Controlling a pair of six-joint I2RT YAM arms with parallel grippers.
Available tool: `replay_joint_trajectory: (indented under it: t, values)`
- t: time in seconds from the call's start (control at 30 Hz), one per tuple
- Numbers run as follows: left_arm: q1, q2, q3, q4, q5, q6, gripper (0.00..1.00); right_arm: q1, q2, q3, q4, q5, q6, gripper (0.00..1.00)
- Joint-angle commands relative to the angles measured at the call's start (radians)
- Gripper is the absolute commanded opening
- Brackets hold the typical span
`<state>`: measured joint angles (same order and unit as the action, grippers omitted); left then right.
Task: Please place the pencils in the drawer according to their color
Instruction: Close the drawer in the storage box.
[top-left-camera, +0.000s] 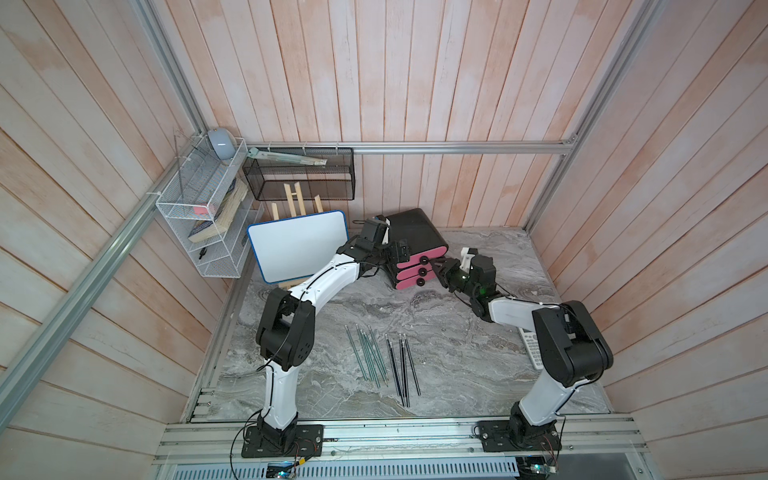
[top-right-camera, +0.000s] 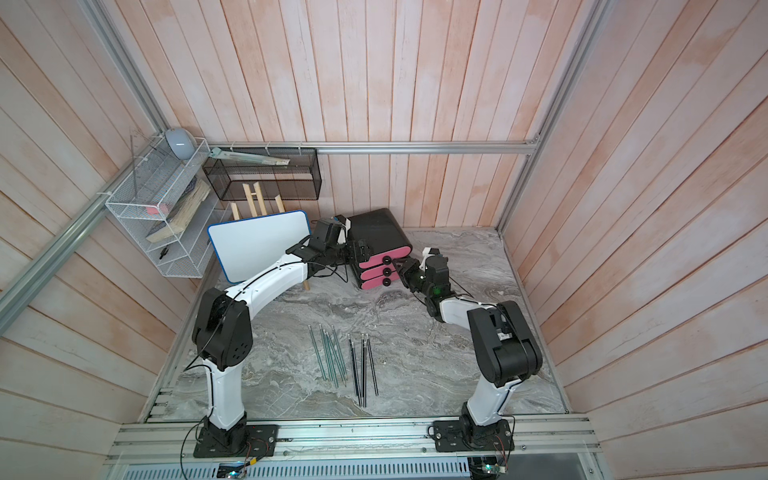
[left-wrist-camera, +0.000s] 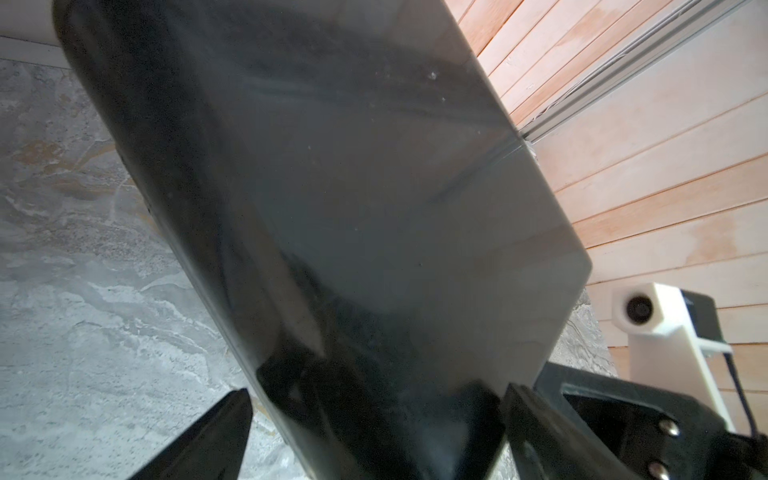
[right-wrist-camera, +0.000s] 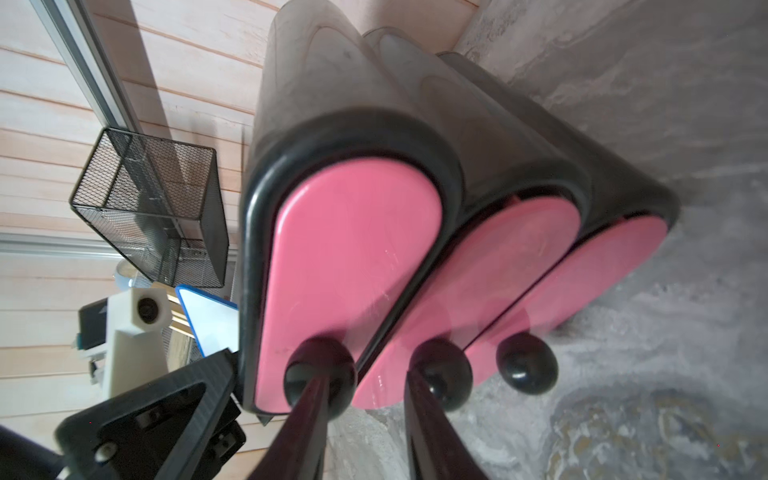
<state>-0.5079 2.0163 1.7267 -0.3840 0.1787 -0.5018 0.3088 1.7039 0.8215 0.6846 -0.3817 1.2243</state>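
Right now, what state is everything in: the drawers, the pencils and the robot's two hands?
Pink drawers: all three look shut.
Green pencils: lying loose on the table.
Black pencils: lying loose on the table.
Right hand: open, holding nothing, at the drawer fronts.
Left hand: astride the cabinet; grip unclear.

A: What sits at the middle of a top view?
B: The drawer (top-left-camera: 415, 232), on the table (top-left-camera: 457, 365), just above centre, with its back toward the rear wall.
A: What flanks it?
B: The left gripper (top-left-camera: 395, 253) straddles its left side. The right gripper (top-left-camera: 435, 267) is at its front, right of centre. A board (top-left-camera: 297, 245) leans to its left.
A: And upper left?
B: A mesh basket (top-left-camera: 299, 178) on the rear wall, with a wire shelf (top-left-camera: 203, 216) left of it.
A: Lower centre?
B: The pencils (top-left-camera: 374, 361), two groups side by side on the table, well apart from the drawer.
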Motion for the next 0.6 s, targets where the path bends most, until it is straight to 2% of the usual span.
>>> replay_joint_trajectory:
  t: [0.0, 0.3, 0.57]
  values:
    - [0.026, 0.018, 0.05, -0.154, -0.016, 0.013, 1.0, 0.012, -0.05, -0.053, 0.046, -0.005, -0.008, 0.49]
    - [0.048, 0.032, 0.12, -0.199, -0.006, 0.041, 1.0, 0.014, 0.002, -0.161, 0.203, -0.024, 0.057, 0.53]
    - [0.054, 0.047, 0.129, -0.207, -0.002, 0.051, 0.99, 0.016, 0.089, -0.163, 0.321, -0.039, 0.097, 0.54]
